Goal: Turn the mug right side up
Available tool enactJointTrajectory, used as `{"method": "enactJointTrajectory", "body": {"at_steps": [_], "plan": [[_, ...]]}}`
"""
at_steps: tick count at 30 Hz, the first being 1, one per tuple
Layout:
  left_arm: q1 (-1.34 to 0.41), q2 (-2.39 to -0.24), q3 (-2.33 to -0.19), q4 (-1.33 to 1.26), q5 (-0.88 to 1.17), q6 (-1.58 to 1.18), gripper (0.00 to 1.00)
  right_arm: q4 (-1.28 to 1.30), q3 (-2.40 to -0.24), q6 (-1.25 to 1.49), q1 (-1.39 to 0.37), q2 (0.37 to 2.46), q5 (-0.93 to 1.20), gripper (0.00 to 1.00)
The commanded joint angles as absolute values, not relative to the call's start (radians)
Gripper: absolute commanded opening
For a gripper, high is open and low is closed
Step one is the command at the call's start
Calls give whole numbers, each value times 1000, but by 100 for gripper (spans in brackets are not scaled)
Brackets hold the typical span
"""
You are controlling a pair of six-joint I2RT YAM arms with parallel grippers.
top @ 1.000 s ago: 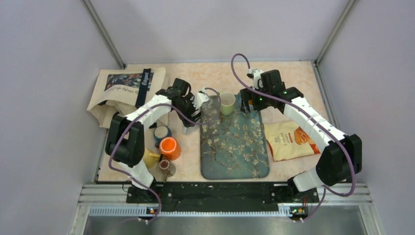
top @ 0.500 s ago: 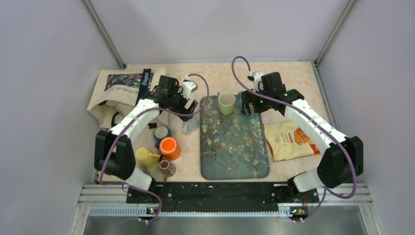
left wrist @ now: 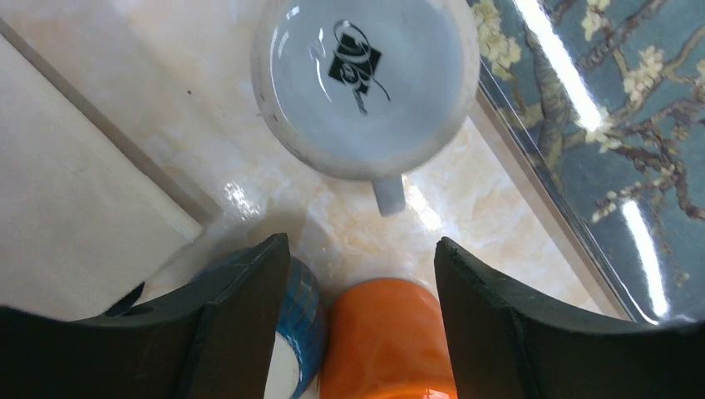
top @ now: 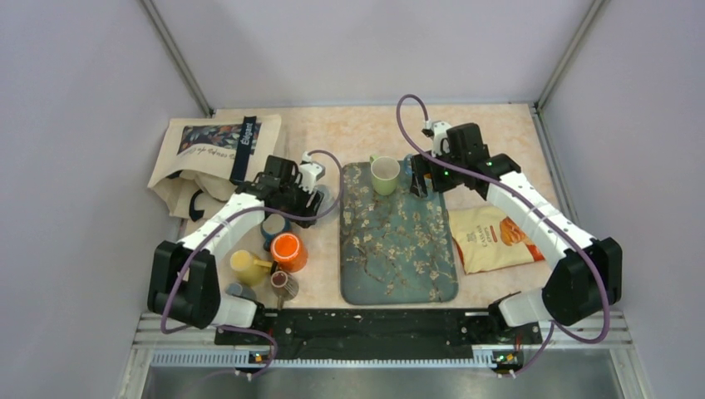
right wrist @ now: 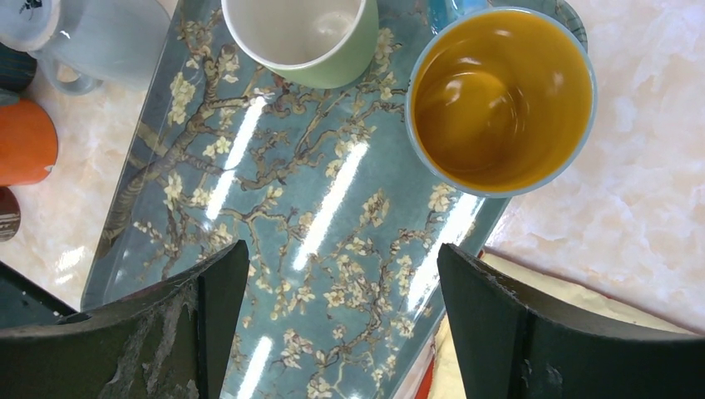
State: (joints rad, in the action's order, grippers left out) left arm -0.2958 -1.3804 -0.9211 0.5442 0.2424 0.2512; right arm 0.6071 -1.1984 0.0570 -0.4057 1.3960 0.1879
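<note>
A frosted white mug (left wrist: 366, 83) stands upside down on the table, its logo-printed base up and its handle toward my left gripper, just left of the floral tray (left wrist: 632, 150). It also shows in the right wrist view (right wrist: 100, 37). My left gripper (left wrist: 362, 324) is open and empty, hovering over an orange mug (left wrist: 391, 349) and a blue cup (left wrist: 303, 324), short of the white mug. In the top view my left gripper (top: 309, 199) partly hides the white mug. My right gripper (right wrist: 341, 324) is open and empty above the tray (right wrist: 274, 216).
A green mug (top: 385, 175) and a yellow-lined mug (right wrist: 499, 100) stand upright at the tray's far end. An orange mug (top: 287, 251), blue cup (top: 274, 224), yellow mug (top: 244, 266) and small brown cup (top: 283, 283) cluster left of the tray. A tote bag (top: 212, 150) lies far left, a snack bag (top: 495, 237) right.
My left arm has pulled back from the tray's far left corner to the left and nearer, now over the cluster of cups. The right arm has barely moved.
</note>
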Motion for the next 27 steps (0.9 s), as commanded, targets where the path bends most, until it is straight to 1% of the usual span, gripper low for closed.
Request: {"method": "enactJointTrajectory", "body": {"at_steps": [1,7,8,12,14,17,19,20,22,24,25,26,27], "plan": [[-321,-1430,-911,415,196,212,69,563,-1188,69,-410,1352,209,83],[-347,-1461,-903,375,171,208,69,562,-1174,67,-410,1341,199,83],[-347,-1464,-900,371,164,206,67,563,-1174,66,-410,1344,201,83],[-348,-1505,-905,351,148,201,57,560,-1174,67,-410,1343,204,83],[-347,-1530,-919,357,147,212,55,561,-1174,68,-411,1340,207,83],[-347,-1556,-920,344,127,213,55,561,-1172,68,-410,1331,209,83],[-347,-1567,-922,334,120,211,53,561,-1169,68,-410,1325,207,83],[-348,-1569,-922,326,117,212,50,560,-1168,69,-410,1323,207,83],[-345,-1569,-921,312,113,210,39,561,-1166,68,-410,1322,208,83],[-347,-1569,-923,311,114,206,22,561,-1161,68,-410,1324,211,83],[-345,-1569,-927,315,116,205,9,560,-1159,69,-410,1323,212,83],[-344,-1564,-929,321,118,202,0,559,-1157,71,-411,1322,213,83],[-341,-1558,-932,324,123,198,0,559,-1154,73,-411,1322,215,83]]}}
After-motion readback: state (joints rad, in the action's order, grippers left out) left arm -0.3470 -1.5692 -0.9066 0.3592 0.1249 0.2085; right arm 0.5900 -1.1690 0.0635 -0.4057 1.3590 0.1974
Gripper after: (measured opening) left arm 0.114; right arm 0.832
